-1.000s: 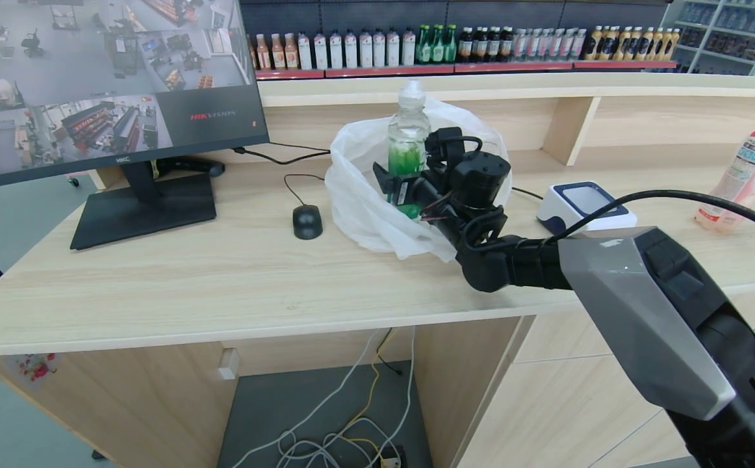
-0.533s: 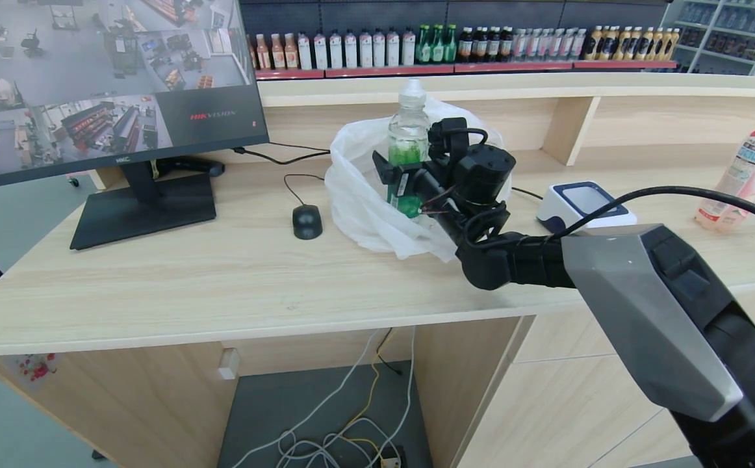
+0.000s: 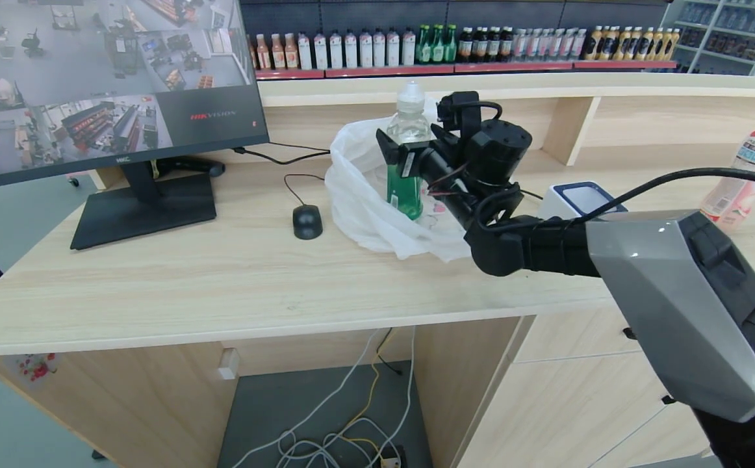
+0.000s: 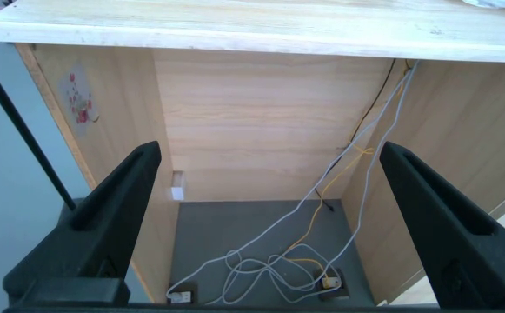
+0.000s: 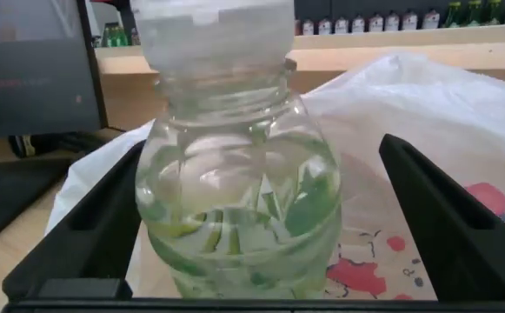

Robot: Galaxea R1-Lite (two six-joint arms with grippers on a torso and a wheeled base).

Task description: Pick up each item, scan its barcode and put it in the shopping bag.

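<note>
In the middle of the pale wooden table, the crumpled white plastic shopping bag sits open, & a clear plastic bottle w/ green label and pale cap stands upright inside it, neck poking above the rim. Right pincer is level w/ the bottle's shoulder, fingers spread wide. The right wrist view confirms: a black finger on each side of the bottle, with a clear gap on one side, so nothing is clamped. Bag plastic bunches up behind the bottle.

Left pincer is at about tabletop height, just off the front edge, fingers wide apart & holding nothing, facing the open bay under the table where loose white and yellow cables trail to the floor.

On the table's right: a white barcode scanner w/ dark window just beside the bag, then a pink-labelled drink bottle w/ black cap standing well apart near the far end. On the bag's left: a black computer mouse, & beyond it a large black monitor on its stand.
</note>
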